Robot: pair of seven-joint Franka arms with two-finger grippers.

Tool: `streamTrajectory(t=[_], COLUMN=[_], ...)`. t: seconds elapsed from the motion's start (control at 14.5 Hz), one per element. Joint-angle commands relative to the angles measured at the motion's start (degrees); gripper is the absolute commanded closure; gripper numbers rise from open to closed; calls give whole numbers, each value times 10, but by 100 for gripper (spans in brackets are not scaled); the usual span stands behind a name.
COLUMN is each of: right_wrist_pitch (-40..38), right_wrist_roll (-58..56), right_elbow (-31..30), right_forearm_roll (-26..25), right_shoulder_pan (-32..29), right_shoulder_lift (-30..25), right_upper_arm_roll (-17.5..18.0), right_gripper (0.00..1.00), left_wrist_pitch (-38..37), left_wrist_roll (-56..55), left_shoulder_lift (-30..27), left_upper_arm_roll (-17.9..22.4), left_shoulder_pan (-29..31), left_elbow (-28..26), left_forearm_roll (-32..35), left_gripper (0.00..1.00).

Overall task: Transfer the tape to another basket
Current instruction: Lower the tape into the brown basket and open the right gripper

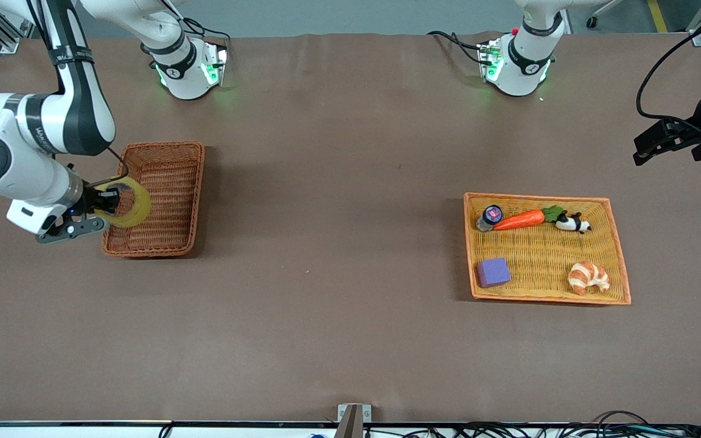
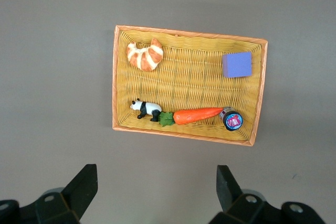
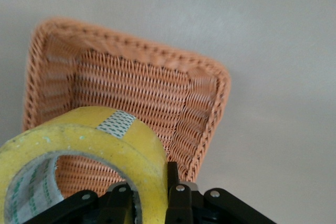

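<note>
Right gripper (image 1: 102,208) hangs over the edge of the reddish-brown basket (image 1: 171,159) at the right arm's end of the surface, jaws pinching the tape (image 1: 134,207) through the wall of its ring, one finger inside the core and one outside. The tape is in the air, tilted, over the basket's rim and partly over its woven floor (the basket holds nothing else that I can see). The right wrist view shows the tape (image 3: 105,140) low in front of the basket (image 3: 136,87), with the interior open beneath it. Left gripper (image 2: 157,192) waits high above the orange-yellow tray (image 1: 621,267), jaws spread and empty; in the tray lie a carrot (image 1: 519,219), panda figure (image 1: 572,223), small jar (image 1: 489,216), purple block (image 1: 493,271) and croissant (image 1: 588,277). Risks, as I judge them: released this close to the rim, the roll could catch the wicker edge and drop outside onto the surface. Let go on its edge, it may roll or bounce. A descent here could also press the fingers against the rim and shove the light basket.
</note>
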Motion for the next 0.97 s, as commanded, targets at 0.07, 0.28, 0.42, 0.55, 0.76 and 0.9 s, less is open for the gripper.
streamTrajectory(t=[0.07,0.28,0.42,0.55,0.76,0.9], right_wrist_pitch=[131,219,265,289,319,325], right_wrist_roll=[-29,-30,-30,-29,-28,-27], right_elbow=[-135,-180,-196,-200,-214,-213], right_forearm_roll=[5,5,4,5,5,4], right_shoulder_pan=[7,7,7,7,9,10], right_shoulder_lift=[-38,-23,-1,18,37,45], right_upper_arm_roll=[-20,-20,-20,-20,-19,-19], right_gripper=[99,98,97,96,86,48], left_wrist_pitch=[4,4,4,4,4,9], left_wrist_roll=[10,10,10,10,10,9], left_shoulder_lift=[-5,-5,-5,-5,-5,-5], left_upper_arm_roll=[2,2,2,2,2,2], left_shoulder_pan=[0,0,0,1,2,1], left_elbow=[-2,-2,-1,-1,0,-1], left_forearm_roll=[-9,-9,-9,-9,-9,-9], left_gripper=[0,0,0,0,0,0])
